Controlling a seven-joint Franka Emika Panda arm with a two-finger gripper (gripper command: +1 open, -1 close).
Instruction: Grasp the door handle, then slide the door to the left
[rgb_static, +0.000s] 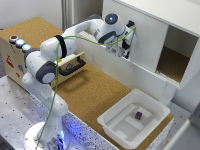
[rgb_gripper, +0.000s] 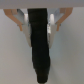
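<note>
The door (rgb_static: 147, 35) is a large white panel on the cabinet at the back of the exterior view. Its short black door handle (rgb_static: 131, 26) stands upright near the panel's left part. My gripper (rgb_static: 128, 46) is at this handle, with the arm reaching in from the exterior view's left. In the wrist view the black door handle (rgb_gripper: 40, 47) runs between my two pale fingers (rgb_gripper: 23, 22), which press on both of its sides against the white door (rgb_gripper: 67, 62). The gripper (rgb_gripper: 40, 21) is shut on the handle.
To the exterior view's right of the door, the cabinet opening (rgb_static: 172, 62) shows a cork floor. A light-wood drawer with a wide black handle (rgb_static: 72, 66) sits behind the arm. A white bin (rgb_static: 116, 116) holds a small dark object (rgb_static: 138, 115). A green cable (rgb_static: 60, 75) trails along the arm.
</note>
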